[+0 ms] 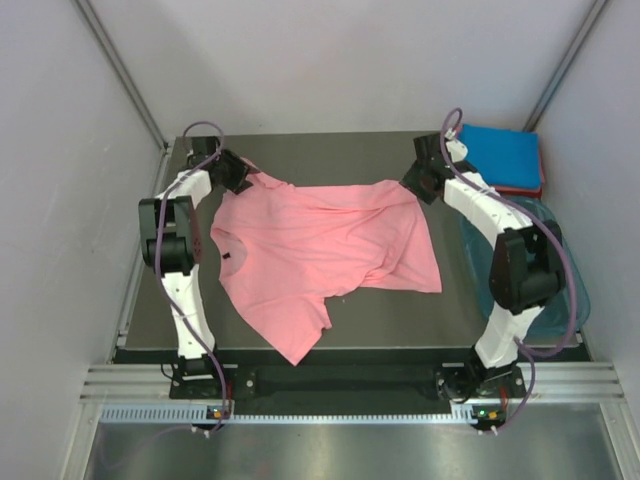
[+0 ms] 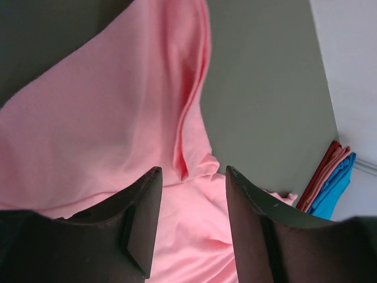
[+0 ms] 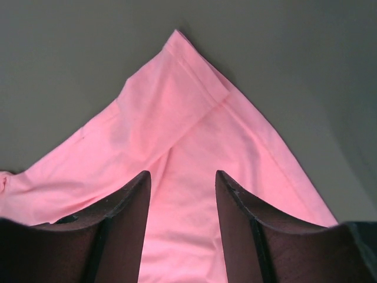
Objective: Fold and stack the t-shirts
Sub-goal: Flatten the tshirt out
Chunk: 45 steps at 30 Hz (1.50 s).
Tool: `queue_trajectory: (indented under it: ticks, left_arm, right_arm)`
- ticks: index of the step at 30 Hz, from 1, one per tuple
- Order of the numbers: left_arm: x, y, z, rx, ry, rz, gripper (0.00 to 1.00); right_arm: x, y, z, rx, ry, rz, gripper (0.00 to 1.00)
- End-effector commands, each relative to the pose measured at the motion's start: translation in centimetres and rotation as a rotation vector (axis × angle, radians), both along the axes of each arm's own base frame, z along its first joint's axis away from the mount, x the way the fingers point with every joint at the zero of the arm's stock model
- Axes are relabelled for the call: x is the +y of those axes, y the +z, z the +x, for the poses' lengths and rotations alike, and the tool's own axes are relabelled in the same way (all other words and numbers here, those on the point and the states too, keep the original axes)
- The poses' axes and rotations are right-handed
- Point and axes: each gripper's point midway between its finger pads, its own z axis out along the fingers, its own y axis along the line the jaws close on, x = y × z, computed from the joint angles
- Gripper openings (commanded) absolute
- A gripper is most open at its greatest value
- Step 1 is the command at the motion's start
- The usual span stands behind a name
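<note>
My left claw (image 2: 191,177) and right claw (image 3: 182,177) hang spread over the salmon-pink t-shirt (image 1: 320,245) at the counter's (image 1: 330,150) far edge. First fold: pinch both corners.

The left arm (image 1: 185,305) and right arm (image 1: 497,338) are white tubes with chunky black joints, and a thin purple-grey cable (image 1: 200,124) loops along each. Their black bases (image 1: 195,380), at the near edge of the table (image 1: 400,312), have tiny coloured lights (image 1: 484,412). The fingers (image 2: 138,230) are dark, smooth and pointed.
</note>
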Motion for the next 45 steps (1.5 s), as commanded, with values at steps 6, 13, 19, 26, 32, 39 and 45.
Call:
queue_trajectory:
  ticks: [6, 13, 19, 26, 32, 39, 45]
  left_arm:
    - [-2.9, 0.0, 2.7, -0.075, 0.022, -0.069, 0.53]
    - [-3.2, -2.1, 3.0, -0.058, 0.044, -0.071, 0.51]
    - [-3.1, -2.6, 3.3, -0.049, 0.069, -0.071, 0.5]
    - [-3.2, -3.8, 3.7, -0.024, 0.083, -0.092, 0.46]
    - [-3.8, -2.2, 4.7, -0.067, 0.048, -0.116, 0.0]
    - [-3.8, 1.3, 5.7, -0.137, 0.04, -0.106, 0.0]
    - [-3.1, 2.3, 6.1, -0.154, 0.066, -0.075, 0.0]
  right_arm:
    - [2.2, 0.1, 3.1, -0.07, 0.012, 0.094, 0.48]
    - [2.5, -3.4, 2.3, -0.033, 0.018, 0.122, 0.47]
    - [1.8, -3.5, 4.7, -0.065, -0.04, 0.124, 0.47]
    - [0.5, -4.2, 7.7, -0.09, -0.14, 0.129, 0.46]
    - [0.0, -5.3, 9.9, -0.115, -0.166, 0.154, 0.45]
    - [0.3, -7.1, 12.7, -0.116, -0.182, 0.197, 0.43]
    - [-0.6, -7.7, 14.4, -0.149, -0.196, 0.217, 0.14]
